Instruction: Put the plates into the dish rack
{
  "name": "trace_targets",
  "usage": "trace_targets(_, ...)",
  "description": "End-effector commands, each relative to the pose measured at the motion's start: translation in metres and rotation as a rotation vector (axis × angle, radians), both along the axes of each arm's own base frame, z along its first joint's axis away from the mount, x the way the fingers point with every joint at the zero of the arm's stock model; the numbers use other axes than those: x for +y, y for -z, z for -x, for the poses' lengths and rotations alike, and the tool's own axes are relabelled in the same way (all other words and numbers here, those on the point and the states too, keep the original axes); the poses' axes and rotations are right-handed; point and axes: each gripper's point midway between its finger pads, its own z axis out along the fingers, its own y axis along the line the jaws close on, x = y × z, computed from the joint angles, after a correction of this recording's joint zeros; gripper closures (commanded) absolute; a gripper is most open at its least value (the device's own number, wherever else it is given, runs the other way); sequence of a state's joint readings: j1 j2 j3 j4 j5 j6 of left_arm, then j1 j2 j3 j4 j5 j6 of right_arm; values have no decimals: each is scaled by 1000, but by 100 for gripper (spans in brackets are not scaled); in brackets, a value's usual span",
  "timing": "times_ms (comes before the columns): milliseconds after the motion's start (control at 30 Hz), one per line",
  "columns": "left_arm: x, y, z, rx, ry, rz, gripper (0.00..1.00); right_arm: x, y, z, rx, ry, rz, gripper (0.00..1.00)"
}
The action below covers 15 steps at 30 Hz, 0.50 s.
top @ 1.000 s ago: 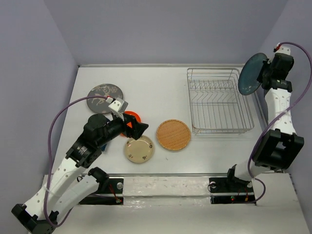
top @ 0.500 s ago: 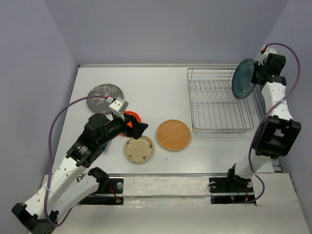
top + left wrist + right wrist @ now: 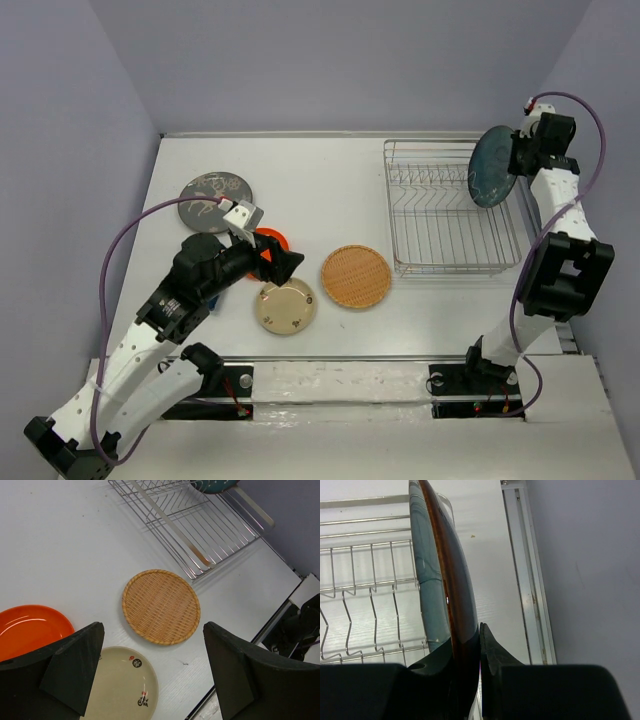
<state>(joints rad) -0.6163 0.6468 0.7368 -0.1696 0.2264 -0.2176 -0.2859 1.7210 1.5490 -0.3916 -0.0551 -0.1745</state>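
Note:
My right gripper (image 3: 515, 160) is shut on the rim of the dark teal plate (image 3: 490, 167), held on edge above the right end of the silver dish rack (image 3: 450, 205); in the right wrist view the plate (image 3: 435, 570) stands upright over the rack's prongs (image 3: 370, 585). My left gripper (image 3: 283, 265) is open and empty, above the table between the orange plate (image 3: 268, 240) and the cream spotted plate (image 3: 285, 306). The wicker plate (image 3: 356, 276) lies left of the rack's near corner. The grey deer plate (image 3: 214, 201) lies at the far left. The small dark blue plate is mostly hidden under my left arm.
The left wrist view shows the wicker plate (image 3: 161, 606), the cream plate (image 3: 122, 687), the orange plate (image 3: 31, 627) and the rack (image 3: 190, 520). The table's right edge rail (image 3: 525, 570) runs beside the rack. Purple walls close in the table.
My right gripper has carried the teal plate leftward and down, from beyond the rack's right edge to over its right end. The left arm has not moved.

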Motion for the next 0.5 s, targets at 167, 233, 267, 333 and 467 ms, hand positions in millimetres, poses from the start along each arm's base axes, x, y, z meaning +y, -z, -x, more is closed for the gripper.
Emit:
trace_targets(167, 0, -13, -3, -46, -5, 12, 9, 6, -30, -26, -121, 0, 109, 72)
trace_targets(233, 0, -13, -3, -47, -8, 12, 8, 8, -28, -27, -114, 10, 127, 65)
trace_targets(267, 1, -14, -3, -50, -11, 13, 9, 12, -26, -30, -109, 6, 127, 56)
trace_targets(333, 1, -13, -3, -49, -13, 13, 9, 11, -28, -31, -108, 41, 130, 48)
trace_targets(467, 2, -13, -5, -48, -21, 13, 9, 10, -44, -35, -139, 85, 83, 36)
